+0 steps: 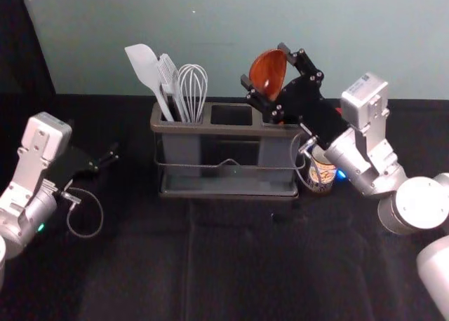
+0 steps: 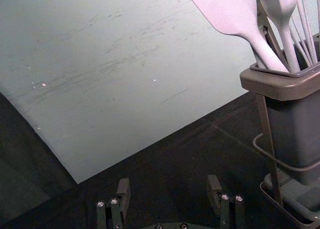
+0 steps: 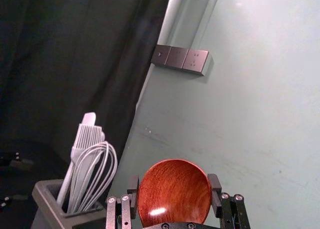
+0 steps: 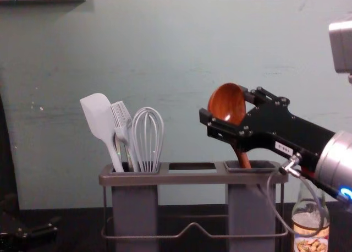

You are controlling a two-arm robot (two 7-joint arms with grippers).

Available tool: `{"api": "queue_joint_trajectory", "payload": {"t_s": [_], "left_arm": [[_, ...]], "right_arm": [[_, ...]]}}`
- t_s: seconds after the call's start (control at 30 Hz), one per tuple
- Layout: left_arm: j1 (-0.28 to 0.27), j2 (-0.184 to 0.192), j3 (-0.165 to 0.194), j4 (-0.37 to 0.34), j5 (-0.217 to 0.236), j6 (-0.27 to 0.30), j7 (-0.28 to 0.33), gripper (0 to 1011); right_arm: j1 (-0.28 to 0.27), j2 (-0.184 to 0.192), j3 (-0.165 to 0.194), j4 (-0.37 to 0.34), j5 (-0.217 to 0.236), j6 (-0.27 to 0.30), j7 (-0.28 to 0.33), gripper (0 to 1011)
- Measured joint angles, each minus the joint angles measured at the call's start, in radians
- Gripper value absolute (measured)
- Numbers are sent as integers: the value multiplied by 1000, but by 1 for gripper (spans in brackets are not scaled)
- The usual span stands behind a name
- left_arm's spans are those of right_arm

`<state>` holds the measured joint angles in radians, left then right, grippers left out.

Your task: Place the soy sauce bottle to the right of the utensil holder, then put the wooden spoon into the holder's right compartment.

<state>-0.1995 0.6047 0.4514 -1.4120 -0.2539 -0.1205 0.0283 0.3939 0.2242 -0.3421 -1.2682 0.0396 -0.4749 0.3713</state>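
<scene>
So that the handle enters first, my right gripper (image 4: 222, 103) clasps the wooden spoon (image 4: 227, 102) by its bowl above the right compartment (image 4: 266, 165); left gripper (image 2: 168, 183) parked wide, left of holder (image 4: 192, 178).

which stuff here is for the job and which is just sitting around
For the job:
wooden spoon, in the right gripper
utensil holder
soy sauce bottle, right of the holder

Just there:
spatula, basting brush, whisk, in the holder's left compartment
wall sockets
left gripper, idle left of the holder
</scene>
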Motion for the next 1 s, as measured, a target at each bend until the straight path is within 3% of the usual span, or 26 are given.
{"api": "queue_joint_trajectory", "payload": {"t_s": [0.4,0.67,1.0], "left_arm": [[0,0,0,0,0,0,0,1005],[0,0,0,0,0,0,0,1005],[0,0,0,0,0,0,0,1005]], "right_arm": [[-32,3,16,-32,-9,-2,-16,840],[-34,-3,23,-46,-9,-2,-22,1002],[-70,0,38,-126,-9,21,-39,1004]]}}
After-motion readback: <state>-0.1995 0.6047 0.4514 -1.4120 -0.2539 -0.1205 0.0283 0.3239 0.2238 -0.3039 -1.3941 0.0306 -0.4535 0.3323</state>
